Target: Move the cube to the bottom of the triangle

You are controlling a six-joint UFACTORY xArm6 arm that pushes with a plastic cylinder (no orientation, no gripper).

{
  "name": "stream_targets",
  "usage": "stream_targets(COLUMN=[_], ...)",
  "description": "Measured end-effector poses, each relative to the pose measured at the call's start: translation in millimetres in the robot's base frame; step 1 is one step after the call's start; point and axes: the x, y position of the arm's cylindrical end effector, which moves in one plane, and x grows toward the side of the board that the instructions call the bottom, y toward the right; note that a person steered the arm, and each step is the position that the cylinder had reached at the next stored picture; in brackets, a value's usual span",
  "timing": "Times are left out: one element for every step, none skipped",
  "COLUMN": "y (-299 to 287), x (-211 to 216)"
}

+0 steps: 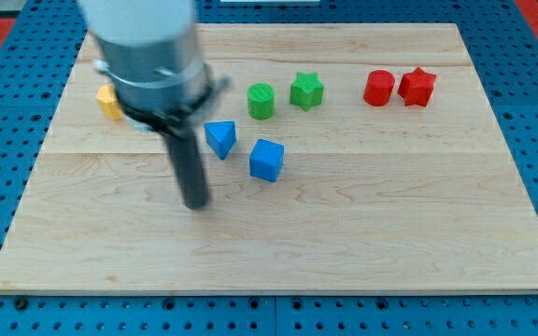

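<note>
A blue cube (267, 160) lies near the board's middle. A blue triangle block (220, 138) lies just up and to the view's left of it, with a small gap between them. My tip (195, 203) rests on the board below and to the left of the triangle, and left of the cube. It touches neither block. The rod rises from the tip to the arm's grey body at the view's top left.
A green cylinder (261, 100) and green star (306, 91) lie above the blue blocks. A red cylinder (378, 89) and red star (417, 87) lie at the upper right. A yellow block (109, 101) is half hidden behind the arm. The wooden board (390, 233) sits on blue pegboard.
</note>
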Motion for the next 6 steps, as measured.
stream_targets(y=[89, 91, 99, 96, 25, -28], x=[25, -24, -70, -85, -65, -43])
